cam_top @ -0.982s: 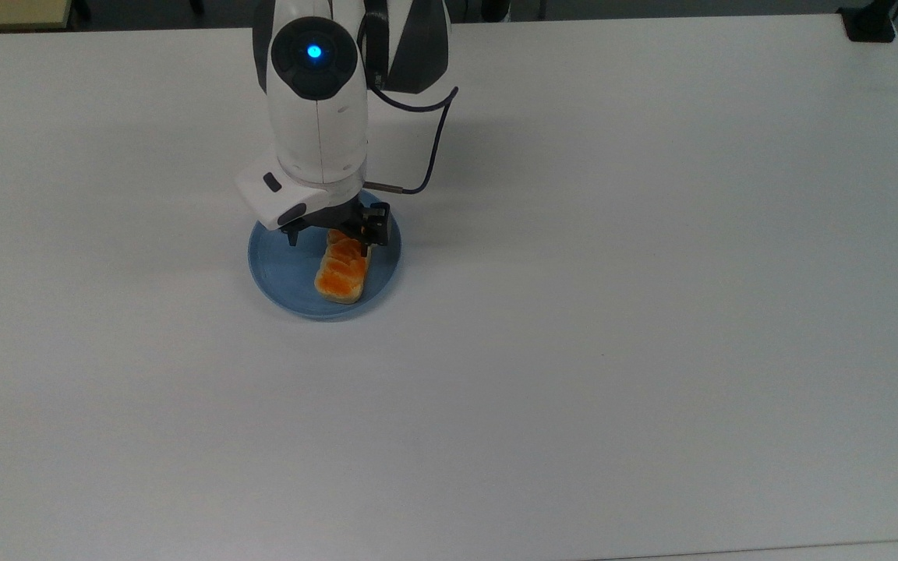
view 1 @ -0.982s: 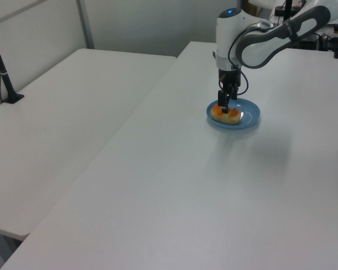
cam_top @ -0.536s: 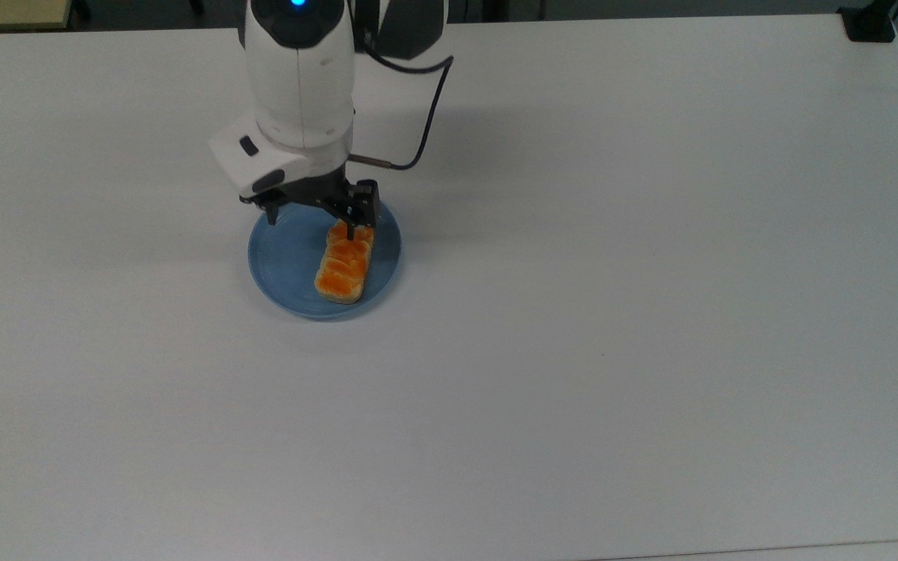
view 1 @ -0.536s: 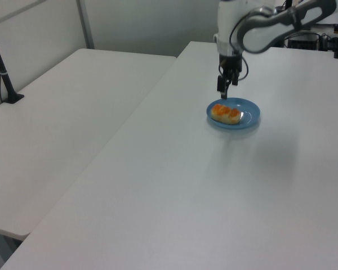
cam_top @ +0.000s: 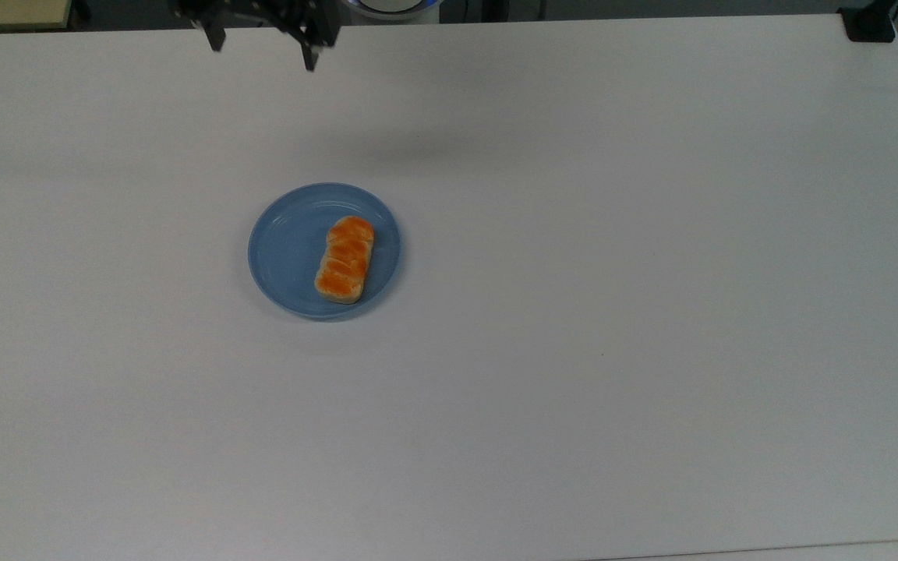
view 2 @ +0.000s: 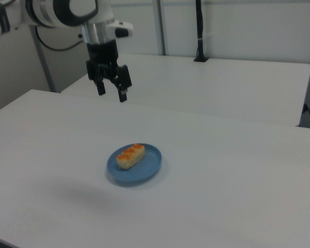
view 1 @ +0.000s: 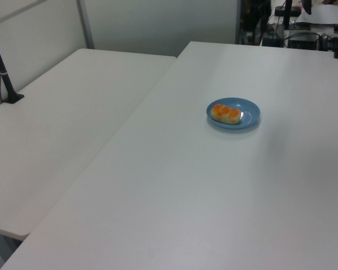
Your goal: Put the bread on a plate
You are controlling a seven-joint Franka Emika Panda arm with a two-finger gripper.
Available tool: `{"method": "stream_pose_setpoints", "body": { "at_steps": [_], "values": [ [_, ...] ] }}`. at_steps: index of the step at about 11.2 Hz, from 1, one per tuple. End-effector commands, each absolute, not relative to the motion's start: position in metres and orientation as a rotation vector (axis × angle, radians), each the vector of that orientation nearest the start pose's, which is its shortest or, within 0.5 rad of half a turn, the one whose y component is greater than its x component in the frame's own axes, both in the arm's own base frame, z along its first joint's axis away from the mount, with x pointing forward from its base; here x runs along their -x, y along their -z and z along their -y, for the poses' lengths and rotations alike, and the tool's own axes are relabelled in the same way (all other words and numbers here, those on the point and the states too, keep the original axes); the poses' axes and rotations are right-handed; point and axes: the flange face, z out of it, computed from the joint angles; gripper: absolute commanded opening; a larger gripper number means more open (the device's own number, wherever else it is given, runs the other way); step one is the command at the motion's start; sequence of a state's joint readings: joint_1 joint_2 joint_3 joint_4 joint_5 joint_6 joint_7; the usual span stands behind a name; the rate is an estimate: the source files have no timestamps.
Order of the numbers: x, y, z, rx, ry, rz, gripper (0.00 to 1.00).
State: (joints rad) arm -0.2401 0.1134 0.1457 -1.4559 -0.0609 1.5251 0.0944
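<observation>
In the top view, the bread (cam_top: 345,259) is seen lying flat inside the plate (cam_top: 285,257), right of the plate's middle, with its long axis running nearly up and down the frame. The plate sits on the white table (cam_top: 613,312), left of the frame's centre. At the upper left edge of the frame the gripper (cam_top: 262,43) is seen, its two dark fingers spread wide apart with nothing between them, well apart from the plate.

In the left view, the plate (view 1: 250,115) is found right of centre in the upper half of the frame, and the bread (view 1: 225,112) rests in its left part.

In the right view, the plate (view 2: 147,168) lies just left of the frame's centre, with the bread (view 2: 130,155) resting in it toward the upper left. The gripper (view 2: 109,93) hangs high above the table (view 2: 237,181) in the upper left of the frame, fingers parted and empty.
</observation>
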Motion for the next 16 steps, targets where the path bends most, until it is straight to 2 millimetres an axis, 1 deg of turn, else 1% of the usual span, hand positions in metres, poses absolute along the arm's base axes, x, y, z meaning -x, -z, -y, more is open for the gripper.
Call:
{"method": "stream_pose_setpoints", "body": {
  "at_steps": [1,2,3,4,6,7,8,10,11,12,13,14,15,16],
  "values": [
    [-0.539,-0.679,0.095,3.167,0.028,-0.130,1.00],
    [-0.535,-0.682,0.107,3.151,0.039,-0.149,1.00],
    [-0.533,-0.686,0.108,3.108,0.072,-0.156,1.00],
    [-0.536,-0.687,0.110,3.075,0.108,-0.175,1.00],
    [-0.553,-0.683,0.095,3.062,0.216,-0.174,1.00],
    [-0.558,-0.673,0.078,3.072,0.192,-0.131,1.00],
    [-0.561,-0.670,0.068,3.099,0.186,-0.094,1.00],
    [-0.565,-0.663,0.058,3.130,0.156,-0.073,1.00],
    [-0.567,-0.659,0.049,3.137,0.145,-0.071,1.00],
    [-0.568,-0.650,0.042,3.162,0.128,-0.131,1.00],
    [-0.573,-0.641,0.035,3.180,0.158,-0.161,1.00],
    [-0.575,-0.632,0.033,3.183,0.174,-0.152,1.00],
    [-0.576,-0.629,0.033,3.186,0.176,-0.134,1.00],
    [-0.575,-0.628,0.039,3.198,0.170,-0.117,1.00]
  ]
}}
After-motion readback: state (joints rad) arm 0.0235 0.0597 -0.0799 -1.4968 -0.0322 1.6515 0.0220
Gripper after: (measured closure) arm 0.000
